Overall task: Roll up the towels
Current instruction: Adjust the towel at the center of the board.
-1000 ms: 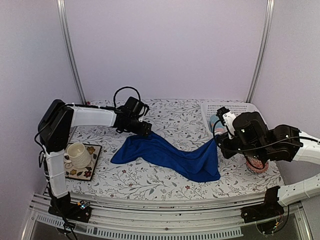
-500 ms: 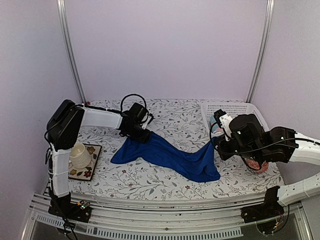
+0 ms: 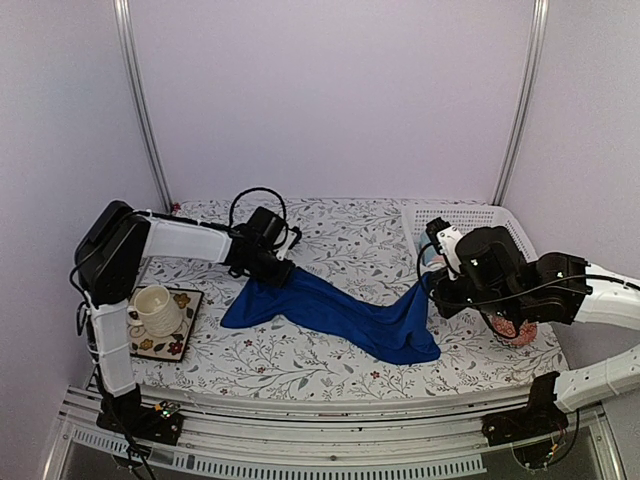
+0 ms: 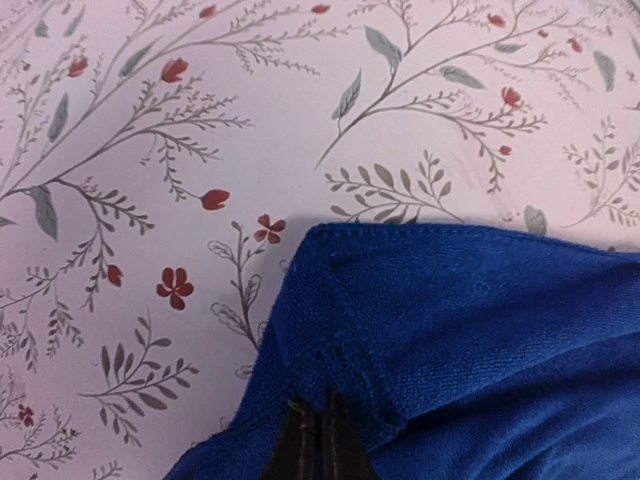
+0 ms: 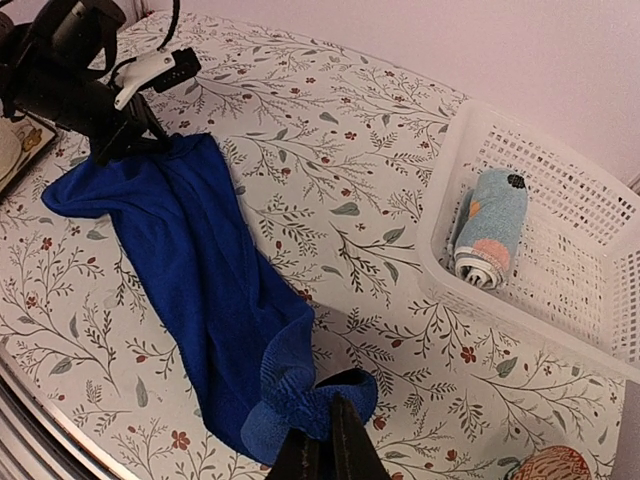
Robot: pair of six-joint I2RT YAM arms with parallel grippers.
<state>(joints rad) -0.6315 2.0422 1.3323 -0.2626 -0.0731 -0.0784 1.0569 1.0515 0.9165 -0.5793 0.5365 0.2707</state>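
Observation:
A long royal-blue towel (image 3: 340,312) lies stretched across the flowered table, from the left arm to the right arm. My left gripper (image 3: 281,274) is shut on the towel's far left corner (image 4: 335,385); the hem bunches over its closed black tips. My right gripper (image 5: 327,440) is shut on the towel's right end (image 5: 300,395), which is gathered into a wrinkled fold and lifted a little. The towel's length (image 5: 190,250) shows in the right wrist view. A smaller light-blue towel (image 5: 490,228), rolled, with white and orange marks, lies inside the white basket (image 5: 560,160).
The white mesh basket (image 3: 470,222) stands at the back right. A pink-red patterned bowl (image 3: 515,330) sits beside the right arm. A cup on a flowered coaster (image 3: 160,312) is at the near left. Metal rails run along the table's front edge.
The left gripper has closed on the blue towel's left corner; a second ago it stood open over it. The right gripper holds the other end as before.

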